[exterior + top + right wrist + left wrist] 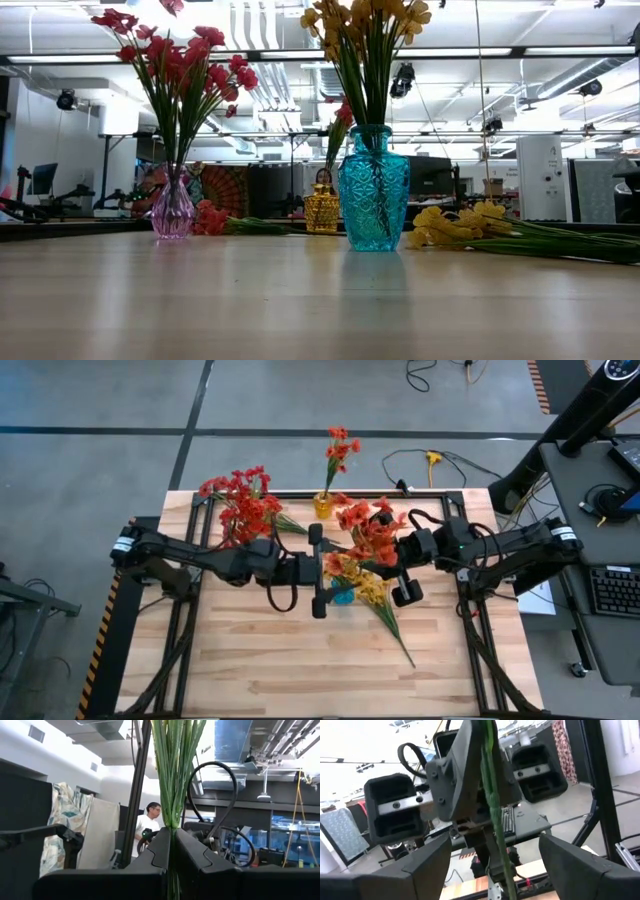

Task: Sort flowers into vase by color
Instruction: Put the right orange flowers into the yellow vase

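Observation:
My right gripper (pixel 380 555) is above the table's middle, shut on a bunch of orange-red flowers (pixel 362 525). My left gripper (pixel 318 570) faces it, open wide; in its wrist view the held stems (pixel 492 795) show ahead between its fingers, untouched. Below stands a blue vase (pixel 372 190) with yellow flowers (pixel 365 20). A pink vase (pixel 172 210) holds red flowers (pixel 175 60). A small amber vase (pixel 322 210) at the far edge holds one orange-red sprig (pixel 340 450). More yellow flowers (pixel 470 225) lie flat on the table. My right gripper pinches several green stems (pixel 172 820) between its two shut fingers. The fingers lie across the stems and slant upward. The stems stand upright out of the hold, lifted clear of the table, with the blooms above.
Red blooms (pixel 210 220) lie on the table beside the pink vase. The loose yellow flowers' stems (pixel 400 640) reach toward the near right. The near half of the wooden table (pixel 300 680) is bare. A person (pixel 149 822) stands in the room beyond.

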